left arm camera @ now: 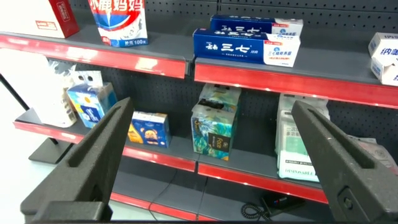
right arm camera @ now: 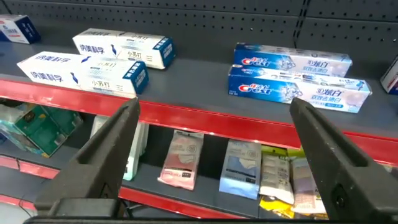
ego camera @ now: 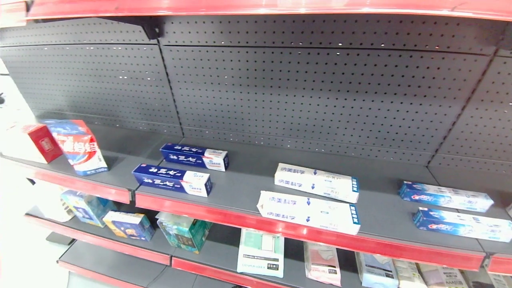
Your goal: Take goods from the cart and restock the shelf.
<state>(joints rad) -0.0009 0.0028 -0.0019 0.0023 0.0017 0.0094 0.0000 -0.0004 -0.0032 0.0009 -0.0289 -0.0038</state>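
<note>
Right gripper spread wide (holding nothing) facing a shelf with 2 white boxes and 2 blue boxes.

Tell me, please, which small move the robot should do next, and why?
Probably it should turn away from the shelf toward the cart and pick up one item. The left gripper and the right gripper are both open and hold nothing, so there is nothing to place yet, and the shelf has bare room beside the white boxes.
</note>
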